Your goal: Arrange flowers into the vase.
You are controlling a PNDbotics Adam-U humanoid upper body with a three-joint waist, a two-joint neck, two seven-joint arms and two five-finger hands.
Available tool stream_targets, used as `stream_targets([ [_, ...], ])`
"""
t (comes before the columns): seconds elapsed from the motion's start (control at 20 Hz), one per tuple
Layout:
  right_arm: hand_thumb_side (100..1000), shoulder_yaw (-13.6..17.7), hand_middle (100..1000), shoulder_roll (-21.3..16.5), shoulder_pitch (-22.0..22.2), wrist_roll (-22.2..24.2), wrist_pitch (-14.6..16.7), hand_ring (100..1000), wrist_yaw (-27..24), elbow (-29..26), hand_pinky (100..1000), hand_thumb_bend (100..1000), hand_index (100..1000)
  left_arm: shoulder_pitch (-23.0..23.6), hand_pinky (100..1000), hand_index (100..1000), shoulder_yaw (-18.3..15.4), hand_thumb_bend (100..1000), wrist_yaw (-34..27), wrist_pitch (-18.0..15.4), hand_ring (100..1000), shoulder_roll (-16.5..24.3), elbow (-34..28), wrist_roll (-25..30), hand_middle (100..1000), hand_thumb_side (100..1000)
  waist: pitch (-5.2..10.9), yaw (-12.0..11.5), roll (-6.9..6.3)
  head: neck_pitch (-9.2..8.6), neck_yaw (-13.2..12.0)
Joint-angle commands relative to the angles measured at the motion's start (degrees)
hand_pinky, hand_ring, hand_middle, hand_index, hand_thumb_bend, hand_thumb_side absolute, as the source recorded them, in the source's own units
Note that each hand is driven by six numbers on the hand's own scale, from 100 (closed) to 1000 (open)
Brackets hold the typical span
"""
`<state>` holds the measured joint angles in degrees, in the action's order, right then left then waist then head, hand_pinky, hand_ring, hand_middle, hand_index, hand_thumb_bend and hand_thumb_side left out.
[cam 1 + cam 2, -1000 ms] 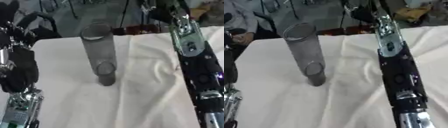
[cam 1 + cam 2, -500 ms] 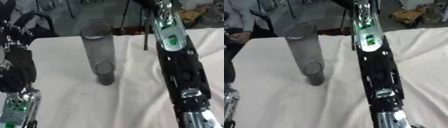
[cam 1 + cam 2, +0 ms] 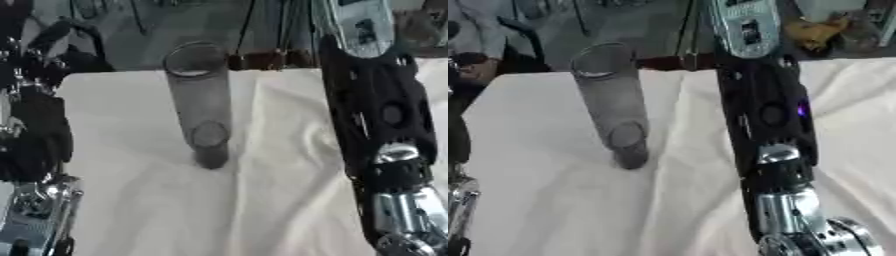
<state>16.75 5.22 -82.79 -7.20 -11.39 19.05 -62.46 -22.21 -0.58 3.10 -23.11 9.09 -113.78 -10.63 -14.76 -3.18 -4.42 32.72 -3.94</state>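
A tall grey vase (image 3: pixel 199 105) stands upright on the white cloth (image 3: pixel 149 200) that covers the table. It looks like a clear tube, and its round open mouth is at the top. The cloth lies in soft folds to the right of the vase. The right arm (image 3: pixel 767 130), black with silver joints, reaches up past the vase on its right side and does not touch it. The right hand is out of view at the top, so its state cannot be told. The left arm (image 3: pixel 35 150) is at the left of the vase, well apart from it, and its hand is not clear enough to judge either.
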Motion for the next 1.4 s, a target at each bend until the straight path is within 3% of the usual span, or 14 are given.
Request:
stream_targets([
  [0.05, 372, -1.27, 100, -1.23, -2.07, -1.21, -3.01, 100, -3.38, -2.84, 100, 444, 100, -0.49, 658, 1000, -0.06, 100, -0.03, 0.06, 832, 1.45, -0.81, 0.22, 935, 1000, 1.35, -0.02, 0.08, 0.12, 0.01],
  [0.2, 378, -1.65, 100, -1.35, -2.77, -2.36, -6.04, 100, -6.40, -4.66, 100, 445, 100, -0.47, 658, 1000, 0.02, 100, -0.01, 0.10, 832, 1.65, -0.81, 0.30, 935, 1000, 1.49, -0.05, 0.34, 0.05, 0.17],
  [0.35, 381, -0.30, 100, -1.51, -6.44, -4.83, -8.89, 100, -8.50, -4.71, 100, 446, 100, -0.61, 657, 1000, 0.10, 100, 0.01, 0.20, 832, 2.04, -0.81, 0.44, 935, 1000, 1.50, -0.04, 0.89, -0.24, 0.30],
  [0.55, 384, -1.01, 100, -1.79, -9.58, -8.16, -11.25, 100, -10.18, -4.74, 100, 447, 100, -0.75, 657, 1000, 0.21, 100, 0.00, 0.27, 832, 2.28, -0.81, 0.57, 935, 1000, 1.48, -0.06, 1.37, -0.27, 0.35],
  [1.05, 392, -1.25, 100, -2.73, -15.63, -12.88, -10.70, 100, -12.07, -1.61, 100, 449, 100, -0.97, 658, 1000, 0.25, 100, 0.20, 0.26, 832, 3.06, -0.81, 0.70, 935, 1000, 1.56, 0.22, 2.78, -0.70, 0.00],
  [1.4, 403, -3.75, 100, -2.37, -15.26, -11.34, -8.40, 100, -13.27, 0.20, 100, 447, 100, -1.08, 657, 1000, 0.40, 100, 0.08, 0.33, 832, 2.85, -0.81, 0.77, 935, 1000, 1.46, -0.30, 2.86, -0.66, 0.28],
])
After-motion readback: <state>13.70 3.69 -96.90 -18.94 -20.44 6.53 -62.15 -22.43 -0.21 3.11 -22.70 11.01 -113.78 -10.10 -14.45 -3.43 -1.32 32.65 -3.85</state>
